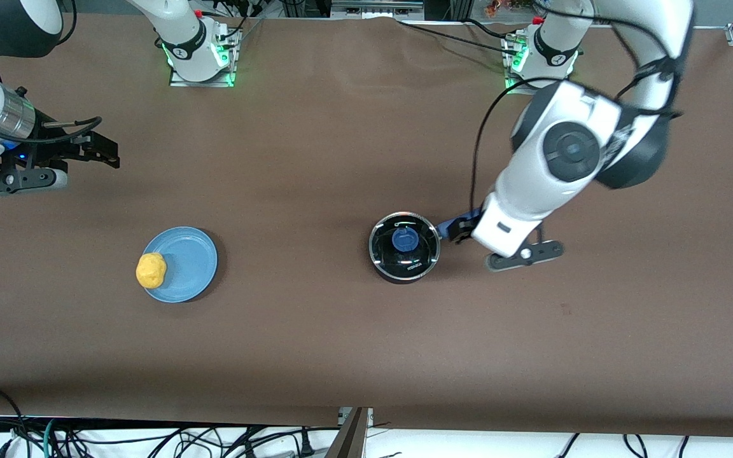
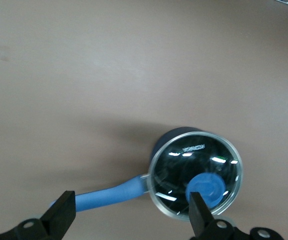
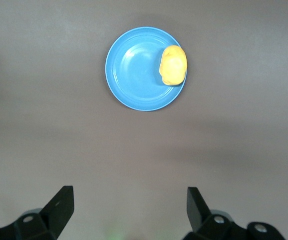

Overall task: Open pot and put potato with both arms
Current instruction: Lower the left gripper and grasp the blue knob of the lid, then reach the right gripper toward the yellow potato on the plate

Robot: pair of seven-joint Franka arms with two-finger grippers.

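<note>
Risk first, front view: my left gripper [image 1: 462, 230] hangs high over the pot [image 1: 404, 247] handle, not over the lid knob [image 1: 404, 240]. If I descend here I'd clip the handle and shove the pot w/ lid still on. Left arm is bent over from its base, forearm angled down toward the pot. Potato [image 1: 151, 270] sits on the rim of the blue plate [image 1: 188, 254], toward the right arm's end of the table, well apart from the pot. Right gripper [image 1: 96, 151] is up over bare table [image 1: 315, 146], waiting.

Left wrist view: fingers [image 2: 62, 216] spread wide, nothing between them; blue handle [image 2: 109, 196] and part of the lid [image 2: 197, 174] lie below the gap. Knob is near one fingertip, so centring is off.

Right wrist view: fingers [image 3: 60, 203] apart, empty. Potato perches at the plate edge; a sloppy pinch could roll it off.
</note>
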